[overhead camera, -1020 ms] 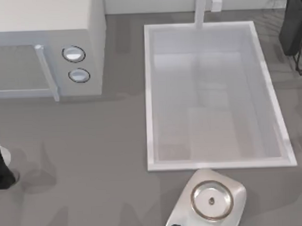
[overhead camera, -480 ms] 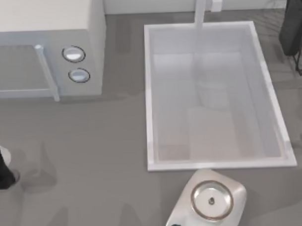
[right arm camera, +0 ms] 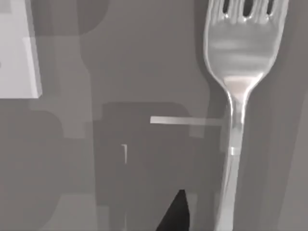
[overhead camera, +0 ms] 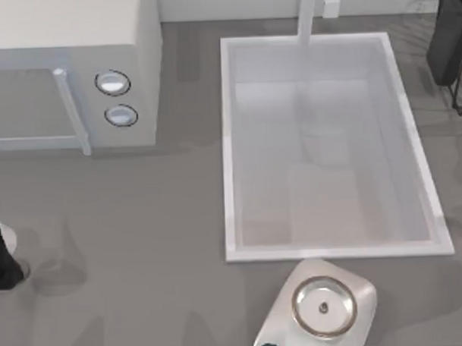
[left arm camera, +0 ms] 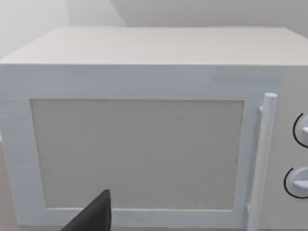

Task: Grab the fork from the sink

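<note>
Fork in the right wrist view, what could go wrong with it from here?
1. The fork has a thin, glossy handle, so it may well slip or twist in the jaws.
2. The right arm sits at the table's far right edge beside the sink, and could clip its raised rim.

The left arm is parked at the left edge.

1 sink, 1 fork, 1 microwave, 2 knobs, 1 scale.

microwave left, sink right – scale just before the sink
</note>
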